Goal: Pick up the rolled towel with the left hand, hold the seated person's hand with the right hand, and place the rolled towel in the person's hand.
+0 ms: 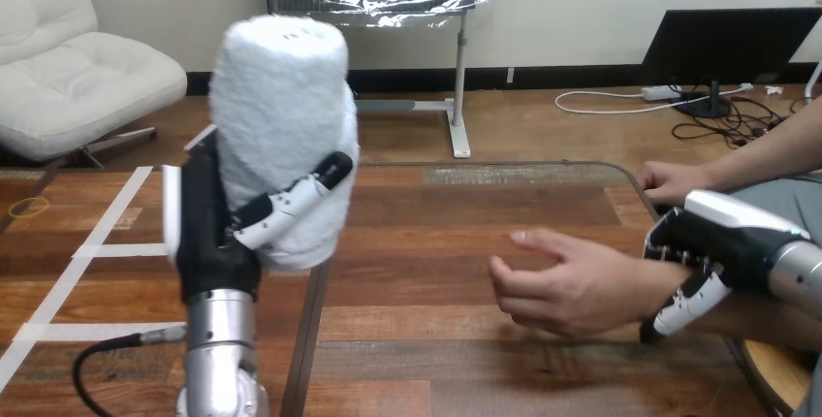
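Left forearm: silver metal cylinder, smooth, rose from the bottom edge at the left, nearest the camera.
Left robot hand: black body with a white shell; its jointed black-and-white fingers were curled round the lower part of the roll and clamped it.
Rolled towel: white terry cloth, nubbly pile, thick cylinder standing upright in the left robot hand, held clear above the counter.
Counter: brown wooden planks with visible grain.
Person's hand: open, fingers loosely spread and pointing left, above the counter at the right, well apart from the towel.
Right robot hand: glossy white shell on top; fingers wrapped under and round the person's wrist, gripping it.
Person's other hand: rested at the counter's far right edge.
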